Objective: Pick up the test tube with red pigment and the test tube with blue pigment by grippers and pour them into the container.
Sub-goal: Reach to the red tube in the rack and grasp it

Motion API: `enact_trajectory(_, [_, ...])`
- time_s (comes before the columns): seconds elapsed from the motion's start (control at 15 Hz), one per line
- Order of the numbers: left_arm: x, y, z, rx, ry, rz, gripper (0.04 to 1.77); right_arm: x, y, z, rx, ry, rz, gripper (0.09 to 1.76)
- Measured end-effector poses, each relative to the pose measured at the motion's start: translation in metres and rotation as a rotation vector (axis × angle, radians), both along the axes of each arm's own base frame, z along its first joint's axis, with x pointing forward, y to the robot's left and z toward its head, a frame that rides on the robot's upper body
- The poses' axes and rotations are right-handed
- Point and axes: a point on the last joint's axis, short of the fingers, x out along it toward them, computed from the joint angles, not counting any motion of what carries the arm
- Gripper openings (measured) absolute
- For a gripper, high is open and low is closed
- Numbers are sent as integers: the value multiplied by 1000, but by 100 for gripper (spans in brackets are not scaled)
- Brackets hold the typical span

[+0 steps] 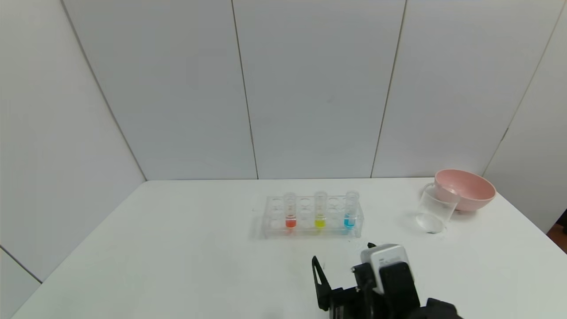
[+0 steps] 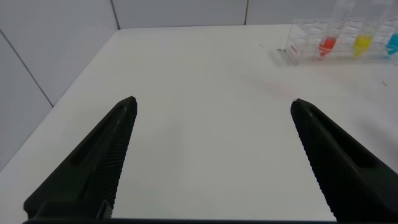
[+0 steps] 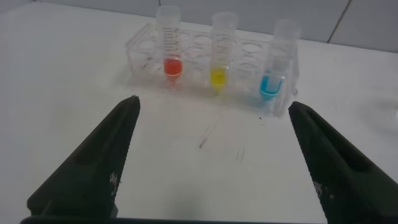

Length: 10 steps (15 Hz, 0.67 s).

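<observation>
Three tubes stand upright in a clear rack (image 1: 312, 218) at mid-table. The test tube with red pigment (image 1: 290, 212) is on the left and the test tube with blue pigment (image 1: 350, 212) on the right, with a yellow-liquid tube (image 1: 320, 212) between them. The container (image 1: 436, 208), a clear beaker, stands far right. My right gripper (image 1: 343, 252) hovers in front of the rack, open and empty; its wrist view shows the red tube (image 3: 171, 50) and blue tube (image 3: 277, 62) beyond the right gripper (image 3: 213, 103). My left gripper (image 2: 212, 104) is open over bare table, out of the head view.
A pink bowl (image 1: 465, 189) sits right behind the beaker near the table's far right corner. White wall panels close the back and both sides. The left wrist view shows the rack (image 2: 298, 43) far off to one side.
</observation>
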Motion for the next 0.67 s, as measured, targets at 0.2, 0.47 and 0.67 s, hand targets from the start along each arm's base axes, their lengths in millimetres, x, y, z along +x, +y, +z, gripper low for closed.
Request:
enact_trajectory(0.2, [0,0,0,0,-1,0,176,-1,19,-16,-22,18,61,171])
enact_trajectory(0.47, [0,0,0,0,0,0,176,3,34,-28,-9,40,125,171])
enact_trajectory(0.67, [0,0,0,0,0,0,176,12,42,-32,3,42,150,171])
